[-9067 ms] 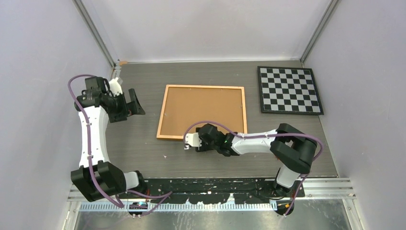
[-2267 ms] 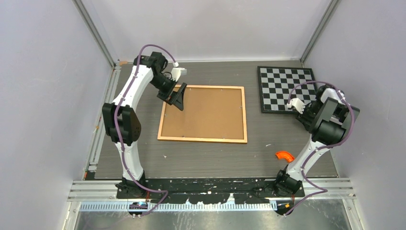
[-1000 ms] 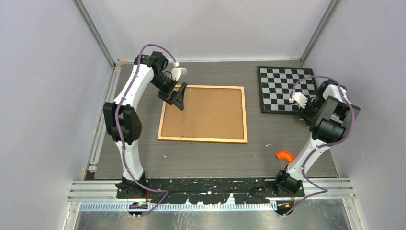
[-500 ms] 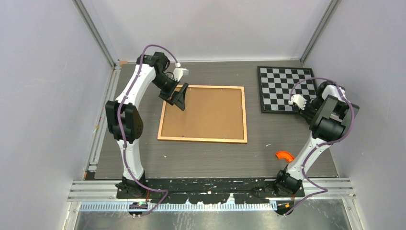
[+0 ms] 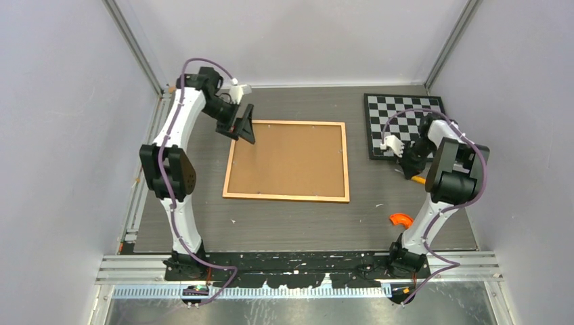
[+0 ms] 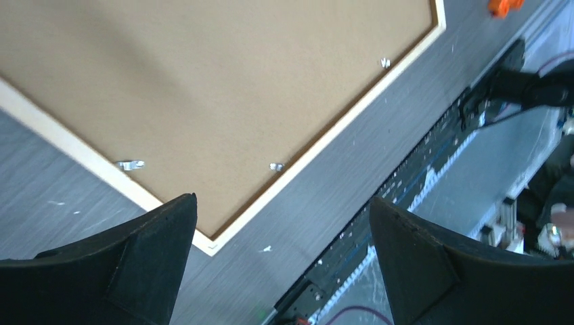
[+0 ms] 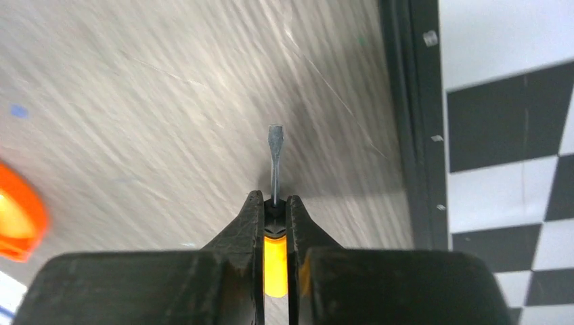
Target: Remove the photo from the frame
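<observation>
Brown fibreboard faced upward: the frame (image 5: 286,161) lay flat on its front in the middle of the grey table (image 5: 291,223), with its narrow orange-brown border around the back board. The photo could not be seen from this side. In the left wrist view three small metal clips (image 6: 130,164) sat at the edge of the board, near the border.

The left gripper (image 5: 238,126) hung over the far left corner of the frame with its two black fingers (image 6: 135,257) spread wide and nothing between them.

The right gripper (image 5: 409,170) was low over the table, well apart from the frame and just beside the near left corner of the checkerboard (image 5: 399,112). Its jaws were clenched on a small screwdriver (image 7: 275,159): the orange handle sat between the fingers and the grey flat blade stuck out in front, over bare table. An orange curved piece (image 5: 401,219) lay on the table nearer to the right arm's base.
</observation>
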